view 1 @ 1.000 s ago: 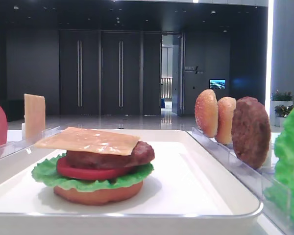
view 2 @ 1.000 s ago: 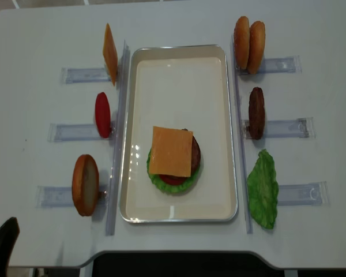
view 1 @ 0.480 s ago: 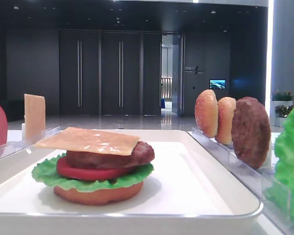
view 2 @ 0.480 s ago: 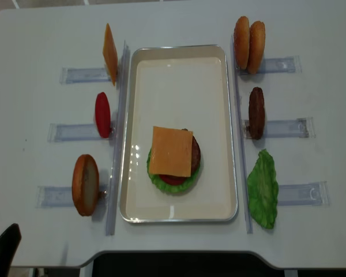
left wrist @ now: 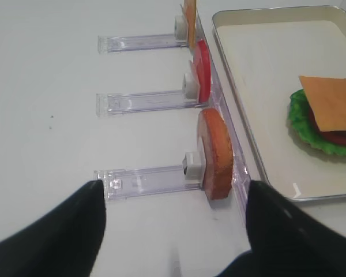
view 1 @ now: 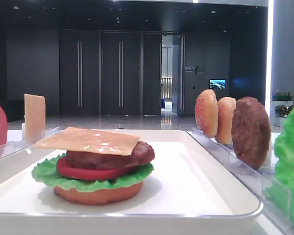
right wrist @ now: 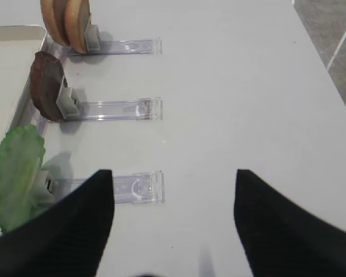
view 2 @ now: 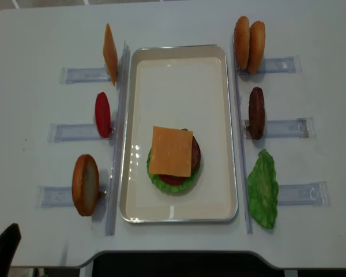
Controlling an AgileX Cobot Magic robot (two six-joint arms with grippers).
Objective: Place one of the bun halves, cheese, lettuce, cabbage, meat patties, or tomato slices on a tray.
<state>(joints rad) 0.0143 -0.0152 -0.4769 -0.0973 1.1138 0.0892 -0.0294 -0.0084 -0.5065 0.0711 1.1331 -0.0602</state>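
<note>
Cheese (view 2: 171,151) lies flat atop the burger stack on the tray (view 2: 179,63). Left gripper (left wrist: 173,231) has pulled back near the table's corner, jaws apart and empty; right gripper (right wrist: 173,222) only partly open. Placement looks done.

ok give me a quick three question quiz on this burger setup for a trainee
1. True or false: the cheese lies on top of the stack in the tray.
2. Which item stands in the rack nearest the left hand? A) tomato B) bun half C) patty
3. Fill in: right of the tray, between the bun pair and the lettuce, stands a ____.

Key: 1 true; 2 B, bun half; 3 patty.
</note>
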